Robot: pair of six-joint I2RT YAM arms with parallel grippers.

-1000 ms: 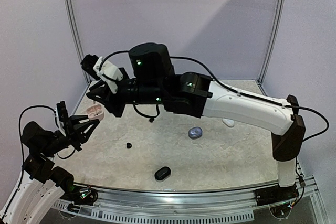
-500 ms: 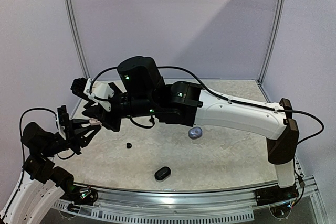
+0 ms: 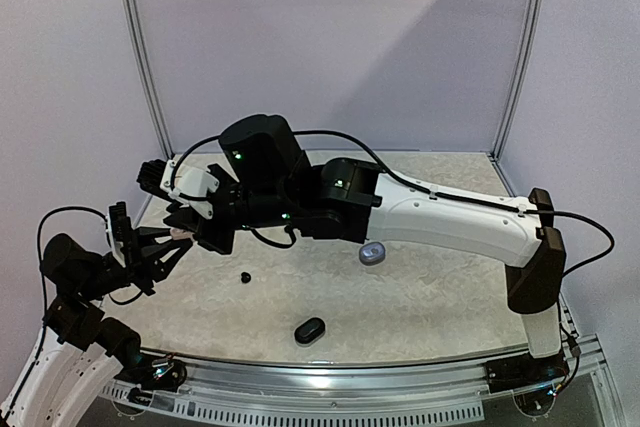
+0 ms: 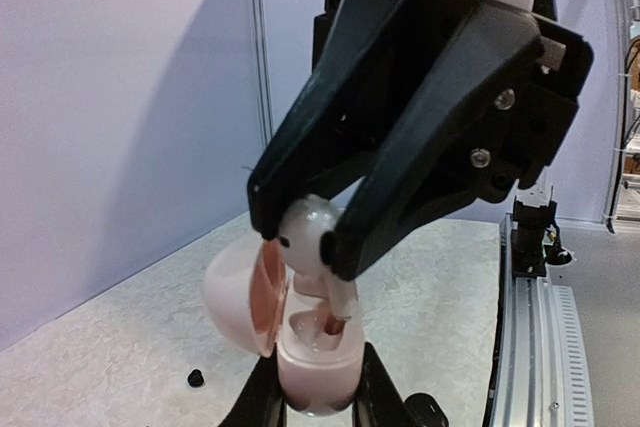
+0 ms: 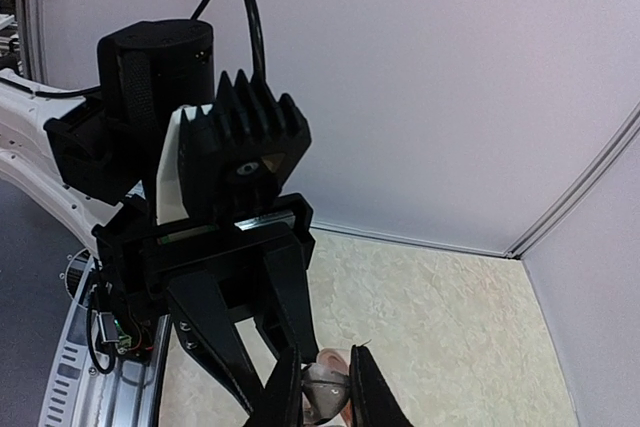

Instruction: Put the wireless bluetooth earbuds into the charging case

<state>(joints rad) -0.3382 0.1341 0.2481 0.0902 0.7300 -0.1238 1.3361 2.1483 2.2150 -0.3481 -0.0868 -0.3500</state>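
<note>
My left gripper (image 4: 318, 394) is shut on the base of an open pink charging case (image 4: 312, 372), held upright with its lid (image 4: 232, 292) swung left. My right gripper (image 4: 303, 234) is shut on a white earbud (image 4: 305, 235) directly above the case. The earbud's stem (image 4: 343, 299) points down into a socket of the case. In the right wrist view the right gripper (image 5: 322, 394) pinches the earbud (image 5: 325, 389). In the top view both grippers meet at the table's left side, at the case (image 3: 182, 235). A black earbud (image 3: 245, 277) lies on the table.
A black closed case (image 3: 310, 330) lies near the front middle of the table. A grey-blue case (image 3: 372, 254) lies beside the right arm's forearm. The black earbud (image 4: 196, 378) also shows below left of the pink case. The side wall is close on the left.
My right arm has moved down, bringing the white earbud closer to the pink case in my left gripper. The left gripper has hardly moved.
</note>
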